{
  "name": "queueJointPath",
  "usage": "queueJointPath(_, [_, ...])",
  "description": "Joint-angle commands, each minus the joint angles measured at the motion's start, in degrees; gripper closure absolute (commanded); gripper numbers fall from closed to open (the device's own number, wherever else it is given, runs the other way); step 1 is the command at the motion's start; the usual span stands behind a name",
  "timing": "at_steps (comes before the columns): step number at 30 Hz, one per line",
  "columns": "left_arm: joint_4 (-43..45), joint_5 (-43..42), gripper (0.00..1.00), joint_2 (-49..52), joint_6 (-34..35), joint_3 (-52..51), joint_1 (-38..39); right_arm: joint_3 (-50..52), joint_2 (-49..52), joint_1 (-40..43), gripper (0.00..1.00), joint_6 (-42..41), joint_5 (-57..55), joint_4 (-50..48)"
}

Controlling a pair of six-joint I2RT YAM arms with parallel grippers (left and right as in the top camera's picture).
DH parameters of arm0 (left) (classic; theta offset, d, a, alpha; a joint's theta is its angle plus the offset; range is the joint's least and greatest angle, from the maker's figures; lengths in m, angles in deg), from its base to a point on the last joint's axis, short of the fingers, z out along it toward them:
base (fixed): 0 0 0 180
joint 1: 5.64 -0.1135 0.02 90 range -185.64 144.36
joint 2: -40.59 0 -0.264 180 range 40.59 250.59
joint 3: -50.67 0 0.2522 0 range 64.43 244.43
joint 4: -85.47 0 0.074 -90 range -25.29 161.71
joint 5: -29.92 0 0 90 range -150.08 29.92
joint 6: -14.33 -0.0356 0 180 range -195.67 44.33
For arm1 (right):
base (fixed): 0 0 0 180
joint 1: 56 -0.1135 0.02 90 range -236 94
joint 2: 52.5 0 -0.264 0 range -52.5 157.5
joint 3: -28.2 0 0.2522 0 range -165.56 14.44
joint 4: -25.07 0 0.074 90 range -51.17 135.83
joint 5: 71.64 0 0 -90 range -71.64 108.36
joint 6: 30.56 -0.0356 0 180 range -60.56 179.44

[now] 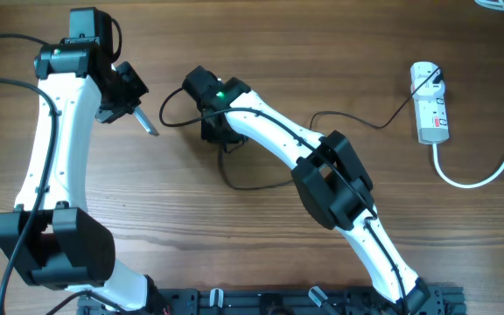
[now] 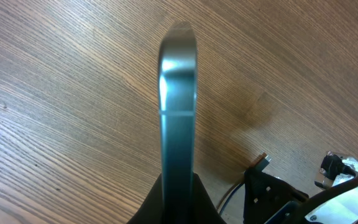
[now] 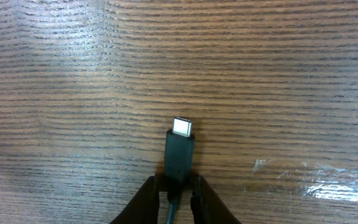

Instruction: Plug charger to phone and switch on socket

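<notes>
My left gripper (image 1: 129, 107) is shut on the phone (image 1: 148, 122) and holds it edge-on above the table, left of the right gripper. In the left wrist view the phone (image 2: 178, 112) stands up from the jaws as a thin teal-grey edge. My right gripper (image 1: 213, 129) is part open around the charger's connector (image 3: 179, 149), whose metal tip points away from the jaws over the wood. The black cable (image 1: 357, 119) runs right to a black plug (image 1: 437, 79) in the white socket (image 1: 430, 114) at the far right.
The socket's white cord (image 1: 488, 175) loops at the right edge. A slack loop of charger cable (image 1: 252, 182) lies below the right gripper. The right arm (image 1: 331, 175) crosses the middle of the table. A black rail (image 1: 304, 302) runs along the front edge.
</notes>
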Motion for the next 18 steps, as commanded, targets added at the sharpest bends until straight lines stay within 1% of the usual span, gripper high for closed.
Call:
queueJointPath(1, [0.0, 0.59, 0.96, 0.11, 0.59, 0.28, -0.09, 0.22, 4.2, -0.35, 0.84, -0.68, -3.93, 1.38])
queueJointPath(5, [0.0, 0.59, 0.96, 0.11, 0.59, 0.28, -0.09, 0.22, 4.2, -0.33, 0.87, -0.55, -5.31, 2.64])
queueJointPath(8, [0.02, 0.59, 0.96, 0.11, 0.59, 0.26, -0.09, 0.22, 4.2, -0.35, 0.93, -0.33, -5.51, 3.21])
queueJointPath(11, [0.0, 0.59, 0.96, 0.11, 0.57, 0.28, -0.09, 0.22, 4.2, -0.39, 0.93, -0.39, -4.96, 4.98])
queueJointPath(15, [0.02, 0.57, 0.96, 0.11, 0.59, 0.28, -0.09, 0.22, 4.2, -0.26, 0.89, -0.68, -3.74, 7.17])
queueJointPath(16, [0.04, 0.57, 0.96, 0.11, 0.59, 0.28, -0.09, 0.22, 4.2, -0.2, 0.87, -0.61, -3.76, 7.19])
queueJointPath(18, [0.02, 0.57, 0.96, 0.11, 0.59, 0.28, -0.09, 0.22, 4.2, -0.04, 0.8, -0.52, -3.85, 6.93])
